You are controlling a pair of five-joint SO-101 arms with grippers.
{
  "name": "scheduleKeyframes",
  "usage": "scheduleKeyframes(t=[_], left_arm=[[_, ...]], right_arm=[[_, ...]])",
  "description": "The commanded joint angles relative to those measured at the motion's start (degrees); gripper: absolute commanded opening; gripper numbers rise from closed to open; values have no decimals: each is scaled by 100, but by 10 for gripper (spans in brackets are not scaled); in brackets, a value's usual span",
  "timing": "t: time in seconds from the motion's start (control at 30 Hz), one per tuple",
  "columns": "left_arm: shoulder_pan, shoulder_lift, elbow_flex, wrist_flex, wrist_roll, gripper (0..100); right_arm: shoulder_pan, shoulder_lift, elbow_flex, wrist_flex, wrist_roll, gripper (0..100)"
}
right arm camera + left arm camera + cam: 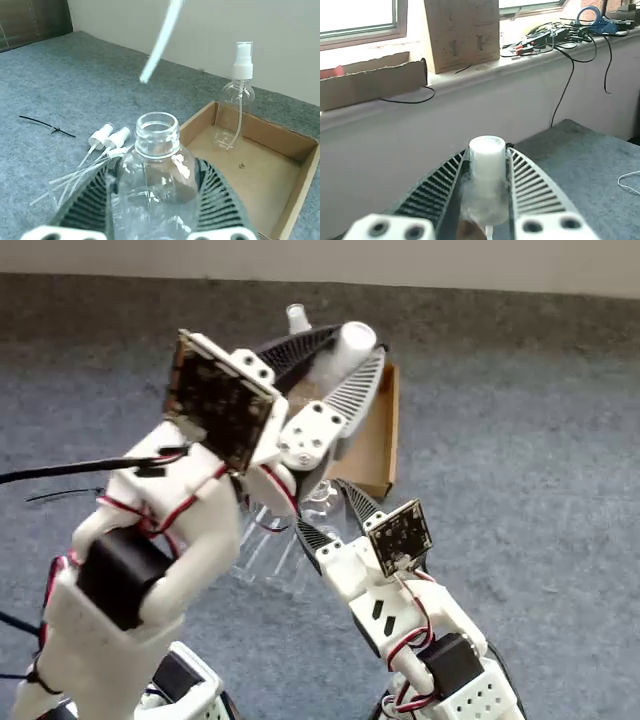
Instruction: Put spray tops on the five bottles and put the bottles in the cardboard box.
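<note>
Left fingers (432, 197) clenched on a spray top (487, 165), gripping the cap by its sides so the dip tube (162, 40) hangs free underneath. In the right wrist view the tube sits at upper centre, slanted. Its tip is above the bottle neck and apart from it, not in yet.

Right fingers (87, 205) clamped on the shoulders of an open bottle (157, 170), upright, neck clear above the ribs. Looks deliberate: the mouth is left exposed for the tube, and the body is braced for seating the top.

High view: left arm is raised at upper centre of frame, overlapping the cardboard box (378, 440). Right arm is at lower centre, its bottle just below the box's lower edge in frame.

Box: one capped bottle (237, 97) stands near its far wall. I'd call it one done, this one mid-assembly.

Three loose spray tops (107, 136) lie on the table (75, 75), left of the held bottle in the right wrist view, tubes fanned toward lower left. More clear bottles (265, 552) seem to lie under the left arm, count unclear.

Next move needs the tube tip lined up on the mouth. It's slanted, so the risk is it catches the rim or slides down outside.
</note>
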Motion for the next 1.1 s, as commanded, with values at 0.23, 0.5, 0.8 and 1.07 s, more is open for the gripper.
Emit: scheduleKeyframes(t=[0.23,0.5,0.8,1.07], left_arm=[[127,-127,374,-404,0,21],[110,-127,426,-369,316,21],[-4,-136,708,-44,316,21],[-602,-145,2018,114,290,24]], right_arm=[[-13,-84,-48,-136,-53,5],[-13,-84,-66,-136,-62,5],[207,-92,-84,-136,-70,5],[462,-92,-84,-163,-70,5]])
